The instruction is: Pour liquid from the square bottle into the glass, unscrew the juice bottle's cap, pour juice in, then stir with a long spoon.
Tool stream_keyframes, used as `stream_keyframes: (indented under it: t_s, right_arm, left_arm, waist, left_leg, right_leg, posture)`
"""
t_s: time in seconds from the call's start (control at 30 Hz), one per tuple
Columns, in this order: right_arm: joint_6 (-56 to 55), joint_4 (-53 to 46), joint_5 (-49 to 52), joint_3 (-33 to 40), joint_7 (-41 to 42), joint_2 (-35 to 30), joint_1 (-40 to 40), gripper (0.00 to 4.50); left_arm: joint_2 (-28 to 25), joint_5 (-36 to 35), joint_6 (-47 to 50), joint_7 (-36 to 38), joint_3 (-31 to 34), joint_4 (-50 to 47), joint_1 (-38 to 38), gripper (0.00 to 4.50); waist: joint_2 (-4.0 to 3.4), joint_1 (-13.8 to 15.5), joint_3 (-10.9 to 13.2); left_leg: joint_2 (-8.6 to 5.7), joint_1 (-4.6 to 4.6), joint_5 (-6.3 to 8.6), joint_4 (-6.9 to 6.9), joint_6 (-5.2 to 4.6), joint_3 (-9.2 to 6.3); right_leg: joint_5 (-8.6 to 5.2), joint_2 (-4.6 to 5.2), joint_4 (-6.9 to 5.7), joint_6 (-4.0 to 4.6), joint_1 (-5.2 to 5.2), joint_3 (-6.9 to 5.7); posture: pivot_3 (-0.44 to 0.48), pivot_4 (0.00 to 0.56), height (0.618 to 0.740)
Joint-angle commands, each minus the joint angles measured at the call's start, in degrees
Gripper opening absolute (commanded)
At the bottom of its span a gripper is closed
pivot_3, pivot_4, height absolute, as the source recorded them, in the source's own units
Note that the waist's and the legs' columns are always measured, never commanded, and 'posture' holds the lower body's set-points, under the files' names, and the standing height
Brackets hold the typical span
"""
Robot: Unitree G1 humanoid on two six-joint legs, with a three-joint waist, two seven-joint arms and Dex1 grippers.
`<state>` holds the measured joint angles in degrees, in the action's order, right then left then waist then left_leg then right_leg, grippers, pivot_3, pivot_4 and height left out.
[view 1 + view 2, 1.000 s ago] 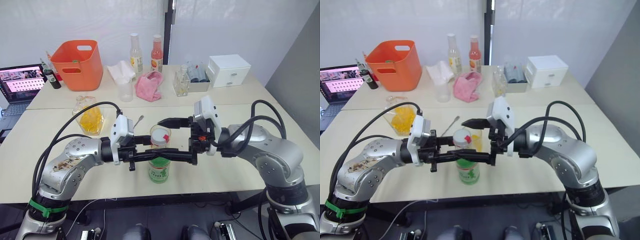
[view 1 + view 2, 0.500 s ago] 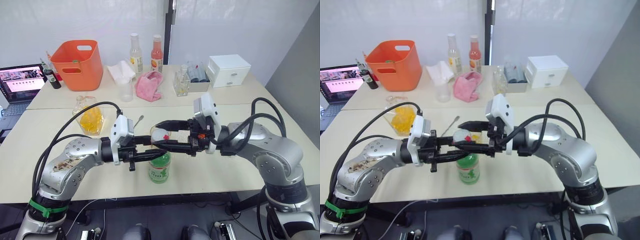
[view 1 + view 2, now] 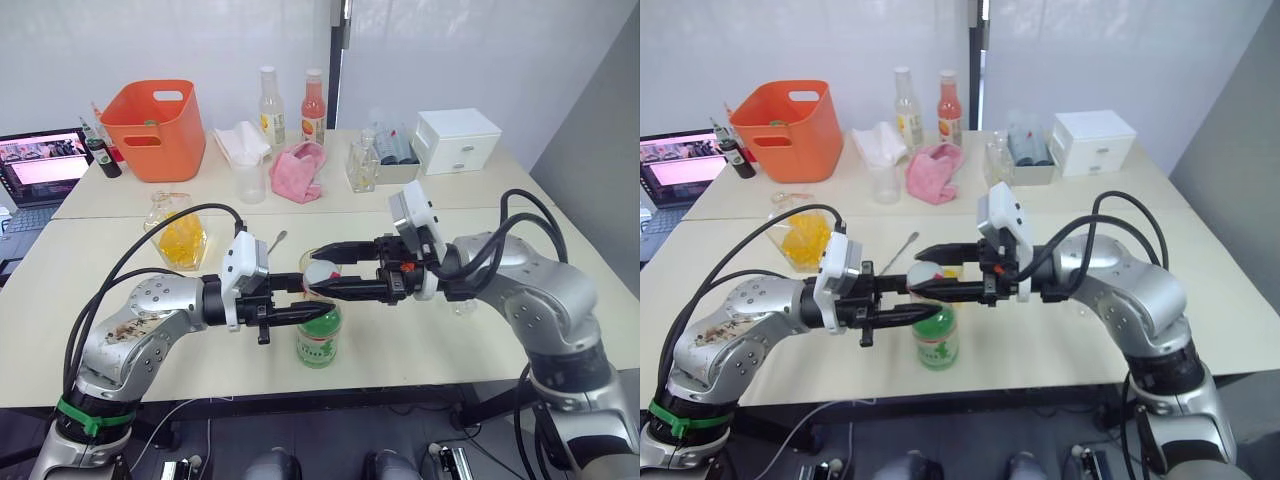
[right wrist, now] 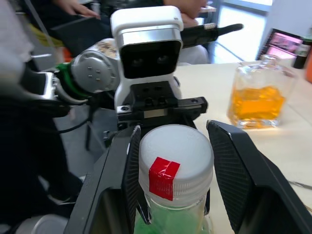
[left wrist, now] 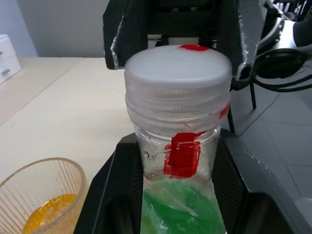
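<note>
The juice bottle (image 3: 318, 342), clear with a green label, stands near the table's front edge. My left gripper (image 5: 175, 146) is shut on its neck just under the white cap (image 4: 175, 146) with a red mark. My right gripper (image 3: 325, 272) reaches in from the right, open, with one finger on each side of the cap; a gap shows beside one finger. Just behind the bottle stands the glass (image 5: 46, 195) with orange liquid in the bottom. Farther left is the square bottle (image 3: 180, 235). The long spoon (image 3: 277, 241) lies on the table between them.
On the far table are an orange basket (image 3: 155, 128), two tall slim bottles (image 3: 268, 100), a measuring cup (image 3: 250, 180), a pink cloth (image 3: 300, 165), a small square bottle (image 3: 362, 165) and a white drawer box (image 3: 457, 140); a laptop is off the table's left edge.
The right gripper's fingers, spread wide a second ago with one low by the bottle's shoulder, have narrowed and come level around the cap. The left gripper and bottle have stayed put.
</note>
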<state>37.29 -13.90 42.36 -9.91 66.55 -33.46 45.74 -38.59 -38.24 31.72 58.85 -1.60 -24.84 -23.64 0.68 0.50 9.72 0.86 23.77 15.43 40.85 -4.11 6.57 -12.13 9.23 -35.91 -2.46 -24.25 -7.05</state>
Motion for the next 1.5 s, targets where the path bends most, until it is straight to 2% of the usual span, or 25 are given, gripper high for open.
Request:
stream_keyframes:
  t_s: [0.03,0.13,0.27,0.43,0.53,0.63,0.67,0.77,0.87,0.93,1.07,1.17,1.27,1.4,1.5]
  right_arm:
    - [-10.33,10.43,-5.31,-3.82,14.14,1.59,5.44,1.65]
    - [-16.26,21.2,-9.97,-7.83,23.87,3.52,11.37,1.65]
    - [-22.16,30.29,-9.18,-14.32,25.95,3.06,17.54,1.65]
    - [-25.38,34.52,-4.75,-21.64,25.95,0.03,21.62,1.65]
    - [-26.03,35.24,-2.43,-23.48,25.95,-0.86,22.9,1.65]
    - [-23.81,33.91,0.48,-22.26,25.95,-1.34,23.41,1.65]
    - [-23.24,33.66,0.96,-21.81,25.95,-1.38,23.47,2.65]
    - [-19.15,30.39,3.45,-18.37,25.95,-2.33,22.59,3.69]
    - [-13.02,25.6,5.58,-11.94,24.99,-2.78,20.51,4.45]
    - [-10.88,23.58,5.46,-9.57,24.27,-2.58,19.45,4.45]
    - [-2.05,8.01,7.68,1.35,6.83,-6.86,10.19,4.45]
    - [4.56,-2.66,9.14,5.69,-4.78,-8.08,4.24,4.45]
    - [12.32,-13.81,12.9,9.43,-20.12,-6.81,-0.45,4.45]
    - [18.82,-19.5,15.95,11.58,-32.88,-4.85,-2.53,4.45]
    - [21.78,-20.68,18.68,12.14,-39.23,-3.03,-2.65,4.45]
  left_arm:
    - [-1.11,1.08,-1.26,0.76,0.85,0.87,-0.31,1.45]
    - [-1.39,0.98,-1.33,1.28,0.53,0.87,-0.65,1.45]
    - [-1.74,1.21,-1.65,2.01,0.4,1.28,-0.76,1.45]
    - [-1.99,1.25,-2.06,2.17,0.57,1.57,-0.54,1.45]
    - [-2.05,1.31,-2.3,2.14,0.73,1.62,-0.32,1.45]
    - [-1.91,1.37,-2.34,1.98,0.84,1.57,-0.23,1.45]
    - [-1.87,1.4,-2.34,1.96,0.84,1.6,-0.24,1.45]
    - [-1.79,1.42,-2.14,1.69,0.81,1.53,-0.42,1.45]
    - [-1.81,1.34,-1.91,1.38,0.71,1.47,-0.68,1.45]
    - [-1.82,1.27,-1.84,1.23,0.69,1.33,-0.69,1.45]
    - [-1.04,1.12,-1.21,-0.56,0.9,1.09,-1.9,1.45]
    - [-0.83,0.73,-0.79,-1.39,1.09,0.76,-2.15,1.45]
    - [-0.47,0.51,-0.12,-2.17,0.94,0.31,-2.58,1.45]
    - [0.13,0.65,0.23,-2.89,0.41,0.41,-3.12,1.45]
    - [0.26,0.84,0.28,-2.84,0.35,0.55,-3.19,1.45]
  waist:
    - [0.0,-0.12,0.0]
    - [0.0,-0.35,0.0]
    - [-0.01,-0.57,-0.01]
    - [0.05,-0.99,-0.05]
    - [0.05,-1.09,-0.05]
    - [0.05,-1.06,-0.05]
    - [0.05,-1.04,-0.05]
    - [0.04,-0.87,-0.04]
    - [0.04,-0.75,-0.04]
    - [0.04,-0.71,-0.04]
    - [0.05,0.26,-0.04]
    - [0.05,0.21,-0.04]
    - [0.05,0.14,-0.04]
    - [0.05,0.22,-0.03]
    - [0.06,0.38,-0.04]
  left_leg:
    - [-0.01,0.0,0.0,-0.01,0.0,0.0]
    - [0.0,-0.01,-0.01,0.0,0.0,0.0]
    - [0.02,-0.05,-0.01,0.04,0.01,-0.02]
    - [0.05,-0.31,-0.04,0.0,0.09,-0.02]
    - [0.07,-0.35,-0.06,-0.02,0.13,-0.02]
    - [0.07,-0.33,-0.06,-0.02,0.14,-0.02]
    - [0.06,-0.3,-0.06,-0.02,0.14,-0.02]
    - [0.05,-0.14,-0.06,-0.01,0.14,-0.02]
    - [0.06,0.0,-0.06,-0.01,0.13,-0.03]
    - [0.05,0.03,-0.06,-0.02,0.13,-0.03]
    - [0.05,0.07,-0.04,-0.02,0.1,-0.08]
    - [0.01,0.09,-0.03,0.0,0.09,-0.05]
    - [0.04,0.07,-0.04,-0.03,0.11,-0.05]
    - [0.03,0.06,-0.05,-0.03,0.12,-0.04]
    - [0.0,0.06,-0.03,0.0,0.08,-0.05]
  right_leg:
    - [0.0,-0.01,0.01,0.0,-0.01,0.0]
    - [0.0,-0.03,-0.04,0.0,0.01,-0.01]
    - [0.0,-0.01,-0.13,0.0,0.04,-0.01]
    - [0.03,0.02,-0.14,0.08,0.16,0.03]
    - [0.06,0.04,-0.19,0.13,0.14,0.04]
    - [0.07,0.07,-0.19,0.15,0.11,0.04]
    - [0.07,0.09,-0.18,0.15,0.09,0.04]
    - [0.07,0.1,-0.14,0.15,-0.01,0.01]
    - [0.07,0.09,-0.17,0.15,-0.06,-0.04]
    - [0.08,0.07,-0.18,0.14,-0.04,-0.05]
    - [0.08,0.09,-0.12,0.13,0.01,-0.15]
    - [0.1,0.16,-0.07,0.09,-0.02,-0.1]
    - [0.09,0.13,-0.01,0.11,-0.08,-0.07]
    - [0.09,0.13,-0.04,0.11,-0.09,-0.04]
    - [0.1,0.14,-0.01,0.1,-0.03,-0.05]
  posture:
    - [0.0,0.15,0.713]
    - [0.0,0.15,0.713]
    - [0.0,0.15,0.713]
    - [0.0,0.15,0.713]
    - [0.0,0.15,0.713]
    - [0.0,0.15,0.713]
    - [0.0,0.15,0.713]
    - [0.0,0.15,0.713]
    - [0.0,0.15,0.713]
    - [0.0,0.15,0.713]
    - [0.0,0.15,0.713]
    - [0.0,0.15,0.713]
    - [0.0,0.15,0.713]
    - [0.0,0.15,0.713]
    - [0.0,0.15,0.713]
